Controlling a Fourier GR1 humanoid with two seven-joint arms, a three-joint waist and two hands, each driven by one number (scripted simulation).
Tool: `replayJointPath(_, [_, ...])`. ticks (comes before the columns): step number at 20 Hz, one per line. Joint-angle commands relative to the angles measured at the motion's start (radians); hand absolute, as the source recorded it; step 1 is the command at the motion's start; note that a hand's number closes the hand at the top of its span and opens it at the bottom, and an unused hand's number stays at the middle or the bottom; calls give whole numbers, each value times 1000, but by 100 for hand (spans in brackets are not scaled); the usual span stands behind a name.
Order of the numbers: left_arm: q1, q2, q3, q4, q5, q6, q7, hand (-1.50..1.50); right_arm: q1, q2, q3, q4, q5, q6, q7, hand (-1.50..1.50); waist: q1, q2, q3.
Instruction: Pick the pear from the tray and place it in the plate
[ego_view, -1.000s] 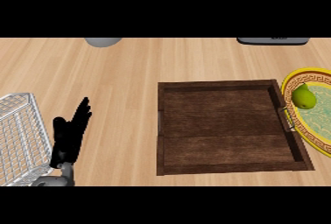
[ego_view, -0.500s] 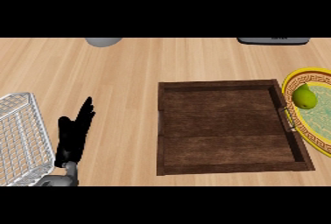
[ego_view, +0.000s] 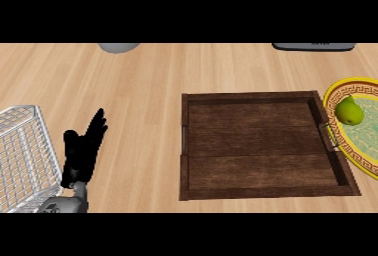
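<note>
The pear (ego_view: 350, 111) was green and lay on the plate (ego_view: 334, 94), in the plate's far left part, close to its rim. The plate was yellow at the border with a dark pattern, and pale green inside; it stood at the right edge of the view and was cut by that edge. Just left of it, the dark wooden tray (ego_view: 258, 187) sat on the light wooden desk (ego_view: 148, 80). The right side of the tray, with a thin metal handle (ego_view: 328, 136), touched or slightly overlapped the plate's rim. Another thin handle showed on the tray's left side. Nothing lay inside the tray.

The left hand (ego_view: 80, 152) was at the near left of the desk, well apart from the tray. Its black fingers were straight and close together, pointing to the far side, and it held nothing. Its grey wrist came in from the near edge. Just left of this hand stood a white wire basket (ego_view: 22, 150), partly cut by the left edge.

At the far edge, a grey round object (ego_view: 119, 47) showed at the left and a dark flat object (ego_view: 314, 46) at the right, both only partly in view. The right hand was not in view.
</note>
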Motion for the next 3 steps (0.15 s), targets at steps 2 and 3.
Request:
replayJointPath(2, [43,4,-2,-22,-12,2,-21,0,41,0,-5,3,1,-23,-14,-150,1,-3,0])
replayJointPath(3, [-9,0,13,17,-14,14,-1,0,-3,7,8,-10,14,-56,27,-150,2,-1,-1])
